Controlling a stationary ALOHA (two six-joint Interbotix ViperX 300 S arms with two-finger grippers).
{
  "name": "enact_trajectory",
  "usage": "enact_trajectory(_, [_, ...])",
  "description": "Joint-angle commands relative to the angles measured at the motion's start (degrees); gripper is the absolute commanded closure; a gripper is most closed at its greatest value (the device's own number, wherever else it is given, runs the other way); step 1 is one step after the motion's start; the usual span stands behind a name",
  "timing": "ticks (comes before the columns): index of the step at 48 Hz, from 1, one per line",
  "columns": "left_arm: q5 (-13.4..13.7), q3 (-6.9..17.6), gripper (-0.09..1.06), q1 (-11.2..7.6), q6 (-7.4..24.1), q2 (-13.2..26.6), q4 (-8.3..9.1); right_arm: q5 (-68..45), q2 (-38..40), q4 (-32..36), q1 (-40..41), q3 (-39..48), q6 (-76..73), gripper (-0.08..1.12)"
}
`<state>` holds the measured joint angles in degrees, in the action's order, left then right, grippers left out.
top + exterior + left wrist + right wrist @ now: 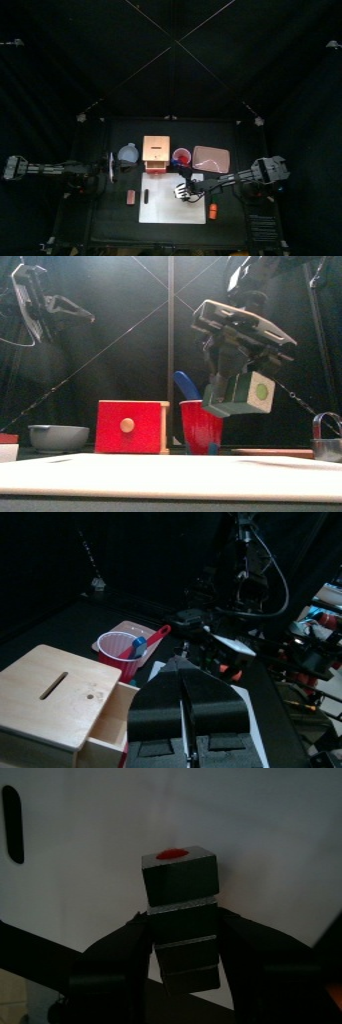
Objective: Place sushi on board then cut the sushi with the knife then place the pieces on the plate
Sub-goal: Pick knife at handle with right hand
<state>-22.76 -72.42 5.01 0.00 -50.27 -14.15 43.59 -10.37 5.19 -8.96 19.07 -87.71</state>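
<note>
Right hand (181, 940) pinches the sushi (249, 393) between its fingers, the roll hanging tilted in the air above the board (167, 210) and not touching it. Behind the board stand the box (131, 426), the cup (201, 426) with a blue knife (186, 384), and the plate (211, 157). The left hand (187, 704), pressed together, rests at the worktop's left side near the bowl (127, 153).

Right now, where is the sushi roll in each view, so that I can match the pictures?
Top view: sushi roll right of centre, held by the right gripper.
Front view: right of centre, tilted, in the air.
Left wrist view: cannot make it out.
Right wrist view: centre, between the jaws.
Shared landmark: white cutting board beneath it.
</note>
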Motion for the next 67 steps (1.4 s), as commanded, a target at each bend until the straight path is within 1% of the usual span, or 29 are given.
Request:
enact_trajectory(1, [-0.5, 0.4, 0.89, 0.18, 0.1, 0.1, 1.41, 0.0, -2.6, -0.4, 0.0, -5.2, -2.1, 0.42])
enact_trajectory(6, [-0.5, 0.2, 0.89, 0.18, 0.1, 0.2, 2.37, 0.9, -4.9, 1.0, -0.1, -7.6, -4.2, 0.37])
enact_trajectory(14, [-0.4, -0.1, 0.89, 0.53, 0.1, 0.2, 4.39, 2.0, -5.4, 0.6, 0.2, -10.1, -4.6, 0.24])
enact_trajectory(18, [-0.4, -0.1, 0.89, 0.88, 0.1, 0.1, 5.10, 4.0, -5.7, 0.6, 0.2, -10.9, -4.7, 0.22])
enact_trajectory(24, [-0.4, 0.0, 0.89, 0.88, 0.1, 0.1, 5.36, 8.0, -6.4, 1.1, 0.3, -11.4, -4.7, 0.22])
enact_trajectory(32, [-0.4, -0.2, 0.89, 0.88, 0.0, 0.1, 5.27, 8.5, -6.4, 2.3, 0.3, -12.7, -4.7, 0.22])
enact_trajectory(37, [-0.4, -0.2, 0.89, 0.88, -0.1, 0.1, 5.27, 8.5, -6.9, 3.4, 0.2, -14.9, -4.6, 0.22])
enact_trajectory(43, [-0.4, -0.2, 0.89, 0.88, -0.1, 0.2, 5.19, 12.7, -7.8, 6.7, 0.1, -17.0, -4.7, 0.22])
enact_trajectory(50, [-0.5, 0.0, 0.89, 0.97, -0.1, 0.1, 5.19, 16.2, -7.0, 10.7, -0.1, -20.0, -3.7, 0.22])
enact_trajectory(54, [-0.5, 0.3, 0.89, 1.23, 0.0, 0.2, 5.19, 17.1, -4.0, 9.7, 0.1, -19.4, -0.7, 0.22])
enact_trajectory(58, [-0.5, 0.5, 0.89, 2.81, -0.3, 0.2, 4.92, 17.9, -0.3, 6.7, 0.4, -17.5, 5.8, 0.22])
enact_trajectory(61, [-0.5, 0.5, 0.89, 3.60, -0.4, 0.2, 4.22, 19.3, 2.8, 5.0, 0.4, -15.6, 9.9, 0.22])
enact_trajectory(65, [-0.7, 0.6, 0.89, 3.69, -0.2, 0.2, 3.16, 22.4, 6.9, 4.8, 1.2, -11.6, 14.9, 0.22])
enact_trajectory(67, [-1.0, 0.6, 0.89, 3.69, -0.1, 0.2, 3.16, 23.3, 8.5, 4.8, 1.4, -9.1, 17.3, 0.22])
